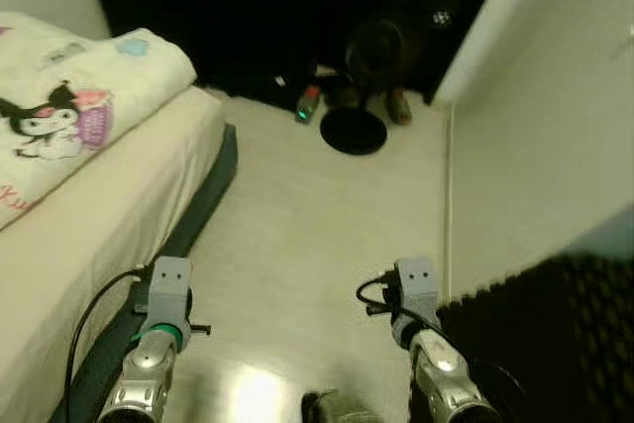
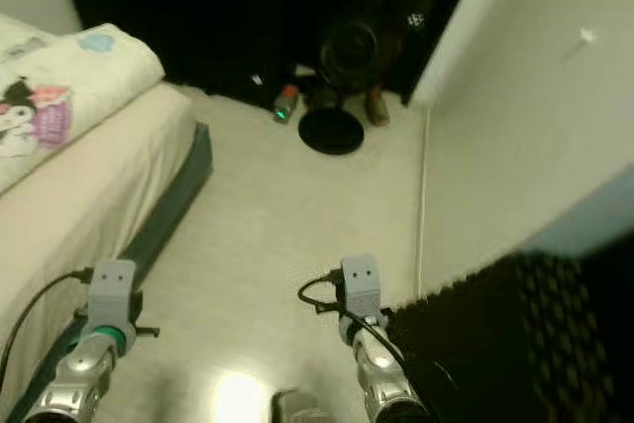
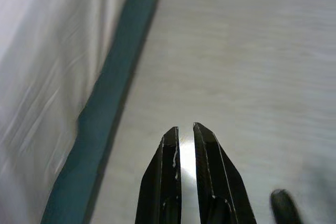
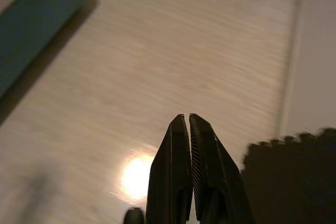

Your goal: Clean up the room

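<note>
At the bottom of the left eye view both arms hang low over the pale floor (image 1: 297,245). The left gripper (image 3: 185,135) has its two black fingers nearly together with a thin slit between them and nothing held; the right gripper (image 4: 188,120) has its fingers pressed together, also empty. At the lower right of that view a dark ridged foam mat (image 1: 555,334) lies just beside the right arm, and the bed (image 1: 89,245) with its teal base edge (image 3: 105,114) runs up the left side, close to the left arm.

Farther off, at the upper centre, the clutter to clear sits at the mouth of a dark opening: the flat black round base of a standing fan on the floor, a small reddish object with a green light (image 1: 308,104) just to its left, and darker shapes behind that cannot be made out.

The likely risks lie in the approach. The walkway between bed and white wall (image 1: 535,146) is narrow, so a foot could catch the mat or an arm brush the bed. The fan's base lies flat, so closed fingers could simply push it; they would need to part first. The shadowed items could be misjudged.
</note>
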`<state>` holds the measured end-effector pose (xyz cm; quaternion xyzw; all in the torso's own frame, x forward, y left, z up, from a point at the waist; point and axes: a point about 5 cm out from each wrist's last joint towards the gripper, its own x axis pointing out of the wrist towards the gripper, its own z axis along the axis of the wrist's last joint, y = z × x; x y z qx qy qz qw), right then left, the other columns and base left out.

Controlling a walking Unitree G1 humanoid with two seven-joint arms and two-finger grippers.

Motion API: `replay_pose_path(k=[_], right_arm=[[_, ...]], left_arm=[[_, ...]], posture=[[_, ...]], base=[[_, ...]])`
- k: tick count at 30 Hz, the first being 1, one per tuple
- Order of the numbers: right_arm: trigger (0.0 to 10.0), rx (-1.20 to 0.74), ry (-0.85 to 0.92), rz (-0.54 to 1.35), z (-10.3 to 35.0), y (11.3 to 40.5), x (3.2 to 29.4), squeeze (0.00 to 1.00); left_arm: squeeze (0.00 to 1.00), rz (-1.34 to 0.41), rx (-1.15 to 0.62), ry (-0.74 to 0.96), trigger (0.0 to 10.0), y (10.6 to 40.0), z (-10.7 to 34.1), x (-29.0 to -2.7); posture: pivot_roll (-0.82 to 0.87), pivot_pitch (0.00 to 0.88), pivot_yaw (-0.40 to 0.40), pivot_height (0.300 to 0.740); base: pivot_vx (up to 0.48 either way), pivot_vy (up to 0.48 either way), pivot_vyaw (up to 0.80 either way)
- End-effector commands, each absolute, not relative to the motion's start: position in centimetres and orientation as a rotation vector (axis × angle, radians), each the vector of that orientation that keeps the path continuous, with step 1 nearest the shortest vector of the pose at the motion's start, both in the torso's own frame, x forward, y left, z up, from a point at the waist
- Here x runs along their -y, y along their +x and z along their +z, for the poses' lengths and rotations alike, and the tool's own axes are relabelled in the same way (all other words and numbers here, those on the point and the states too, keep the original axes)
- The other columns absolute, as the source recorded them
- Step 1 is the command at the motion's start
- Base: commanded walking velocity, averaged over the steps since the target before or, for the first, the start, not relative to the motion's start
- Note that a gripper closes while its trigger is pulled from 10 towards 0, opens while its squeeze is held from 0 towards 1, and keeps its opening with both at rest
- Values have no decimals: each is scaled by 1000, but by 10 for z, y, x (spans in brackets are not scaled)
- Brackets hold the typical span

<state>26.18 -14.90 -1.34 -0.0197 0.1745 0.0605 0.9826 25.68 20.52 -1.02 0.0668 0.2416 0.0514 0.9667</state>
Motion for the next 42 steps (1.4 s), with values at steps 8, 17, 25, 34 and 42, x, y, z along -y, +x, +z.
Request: replay_pose_path(k=[8, 17, 25, 34, 42], right_arm=[[10000, -352, 1, 82, -14, 263, 145, 0], [10000, -317, 58, 71, -5, 272, 136, 0], [10000, -325, 160, 5, -5, 274, 135, 0], [10000, -291, 84, 51, 1, 278, 124, 0], [10000, -213, 67, 34, 14, 285, 128, 0]], left_arm=[[0, 89, -511, 159, 10000, 254, -12, -213], [0, 88, -497, 183, 10000, 259, -5, -221], [0, 70, -488, 212, 10000, 260, -2, -223], [0, 63, -459, 231, 10000, 262, -1, -217], [0, 36, -410, 226, 10000, 268, 3, -202]], posture=[[-32, 43, 21, 740], [-20, 36, 39, 740], [-13, 34, 53, 740], [-36, 44, 30, 740], [-70, 38, 7, 740]], base=[[0, 0, -731], [0, 0, -730], [0, 0, -741], [0, 0, -85], [268, 0, 0]])
